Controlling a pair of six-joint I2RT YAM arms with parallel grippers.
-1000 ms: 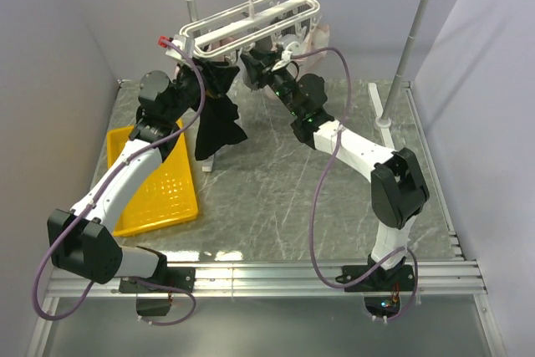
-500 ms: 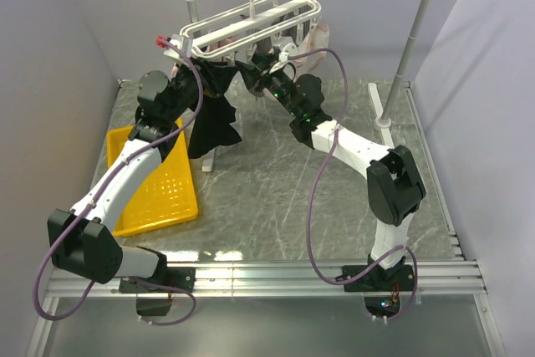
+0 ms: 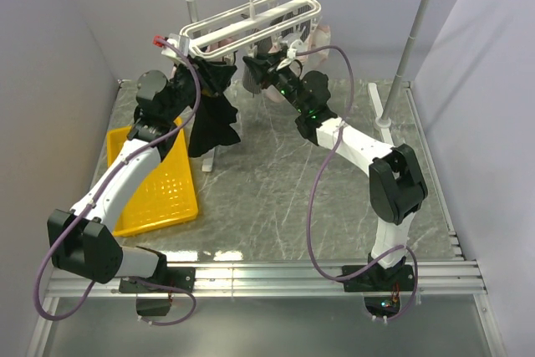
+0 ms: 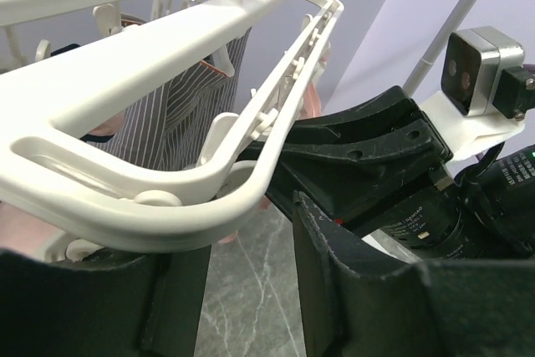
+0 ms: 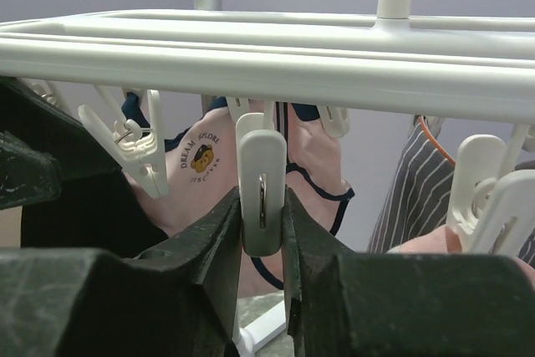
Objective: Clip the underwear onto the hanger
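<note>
1. Noted left gripper (image 3: pixel 201 74) pinching the black underwear (image 3: pixel 214 119) by its top edge.
2. Logged underwear hanging under the hanger (image 3: pixel 251 21), near-left corner, 11 o'clock from table centre.
3. Saw right gripper (image 5: pixel 262 206) squeezing a white clip (image 5: pixel 262 160) from both sides.
4. Recorded pink garment (image 5: pixel 313 152) at 12 o'clock behind the clip, striped garment (image 5: pixel 418 190) at 3 o'clock.
5. Marked yellow basket (image 3: pixel 159 186) at 7 o'clock from underwear.

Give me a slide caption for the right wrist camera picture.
Right gripper pinches a white clip hanging from the hanger, pale pink underwear behind it.
</note>
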